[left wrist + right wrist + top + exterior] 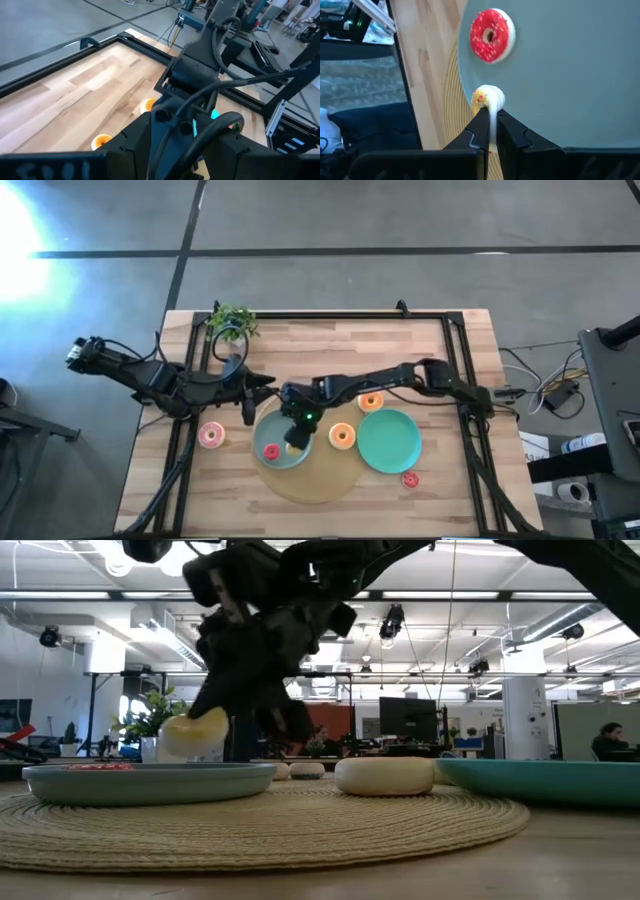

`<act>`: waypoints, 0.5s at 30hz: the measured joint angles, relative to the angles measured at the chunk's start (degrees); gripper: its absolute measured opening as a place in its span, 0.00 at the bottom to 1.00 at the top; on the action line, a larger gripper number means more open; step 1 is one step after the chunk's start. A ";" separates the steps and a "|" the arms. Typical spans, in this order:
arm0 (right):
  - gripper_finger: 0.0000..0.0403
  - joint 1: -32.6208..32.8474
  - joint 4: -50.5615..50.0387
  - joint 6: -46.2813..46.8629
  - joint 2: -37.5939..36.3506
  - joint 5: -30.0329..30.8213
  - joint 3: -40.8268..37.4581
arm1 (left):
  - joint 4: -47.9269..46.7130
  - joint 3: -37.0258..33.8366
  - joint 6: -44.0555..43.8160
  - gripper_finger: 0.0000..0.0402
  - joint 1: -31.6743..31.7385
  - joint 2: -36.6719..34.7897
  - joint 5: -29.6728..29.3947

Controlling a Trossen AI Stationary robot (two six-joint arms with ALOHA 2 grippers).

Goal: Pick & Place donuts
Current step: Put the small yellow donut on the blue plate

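My right gripper (297, 436) reaches in from the table's right and hangs over the grey-blue plate (272, 462), shut on a yellow donut (487, 98). A red donut (491, 35) lies flat on that plate beside it. The low view shows the yellow donut (195, 732) just above the plate's rim (150, 780). Off the plates lie two orange donuts (342, 436) (371, 402), a pink one (211, 435) and a small red one (409, 478). My left gripper (247, 400) waits left of the plate. My right gripper pinches the yellow donut by its rim (490, 111) between the two fingers, coming from above and slanting down. The ring stands on edge below the fingertips (481, 120), close over the grey-blue plate. Whether it touches the plate I cannot tell.
The green plate (389, 442) sits right of the grey-blue one, both partly on a round woven mat (310, 480). A small leafy plant (232, 320) stands at the far left corner. A black frame (330, 315) runs round the wooden table.
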 joint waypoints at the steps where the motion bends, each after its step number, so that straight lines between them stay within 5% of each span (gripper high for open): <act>1: 0.03 0.25 -0.10 0.02 0.91 -0.20 1.04 | -0.13 0.00 0.00 0.32 -0.15 0.00 0.01; 15: 0.06 0.97 -0.21 -2.77 4.87 -0.64 5.34 | -1.83 0.00 -0.01 0.32 -0.42 0.04 0.02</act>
